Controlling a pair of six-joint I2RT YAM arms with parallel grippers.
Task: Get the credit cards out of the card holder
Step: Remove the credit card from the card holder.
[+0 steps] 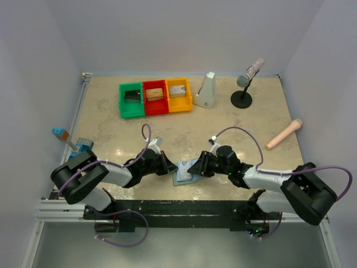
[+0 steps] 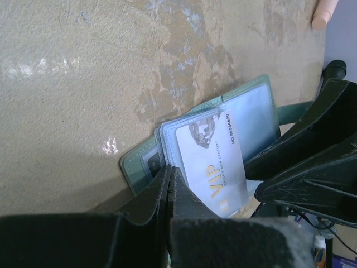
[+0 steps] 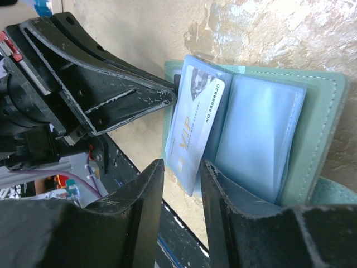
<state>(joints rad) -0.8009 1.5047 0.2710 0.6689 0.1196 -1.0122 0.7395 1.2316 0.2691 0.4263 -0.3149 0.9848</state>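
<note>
Card (image 3: 195, 123): stiff, slick; take end sticking out of wallet (image 3: 321, 123)
My left gripper (image 2: 169, 170): clamping wallet
My right gripper (image 3: 181, 167): open

Silver card (image 2: 215, 162): near corner hidden behind left end effector (image 2: 169, 172). Just left of its tips, dark card (image 2: 149, 165) mostly buried in card holder (image 2: 254, 120) pocket. Fine print blurred.

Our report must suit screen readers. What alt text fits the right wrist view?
An open wallet lies on a beige table, a silver VIP card sticking partly out of its pale blue pocket. The open right gripper straddles the card's free end; the left gripper pinches the wallet's edge beside the card.
</note>
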